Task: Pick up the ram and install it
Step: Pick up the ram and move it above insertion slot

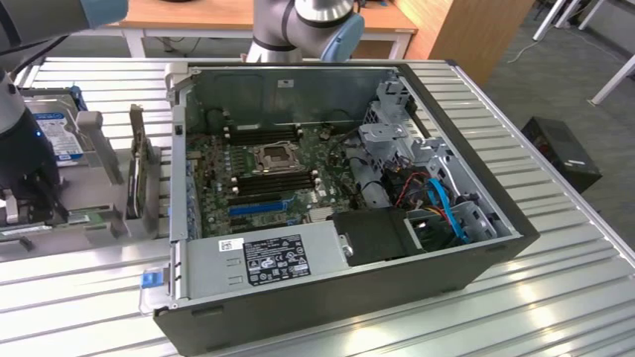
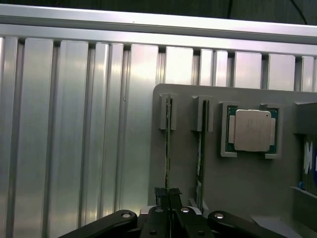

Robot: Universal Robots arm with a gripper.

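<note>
The ram [image 2: 168, 148] is a thin green stick standing on edge in a slot of the grey parts holder [image 2: 247, 188]. A second stick [image 2: 200, 148] stands in the neighbouring slot. My gripper [image 2: 168, 196] is directly over the first stick, its black fingers [image 2: 161, 194] shut on the stick's upper edge, and the stick still sits in its slot. In the exterior view my gripper [image 1: 30, 204] hangs over the holder [image 1: 100, 223] at the exterior view's left, beside the open computer case [image 1: 347, 223]. The black memory slots [image 1: 273, 182] on the motherboard lie bare.
A processor chip [image 2: 252, 130] rests in a pocket of the holder next to the sticks. A hard drive [image 1: 55, 134] and an upright card [image 1: 139, 163] stand on the holder. The case holds a power supply [image 1: 268, 260], a blue expansion slot [image 1: 260, 206] and blue cables [image 1: 447, 208].
</note>
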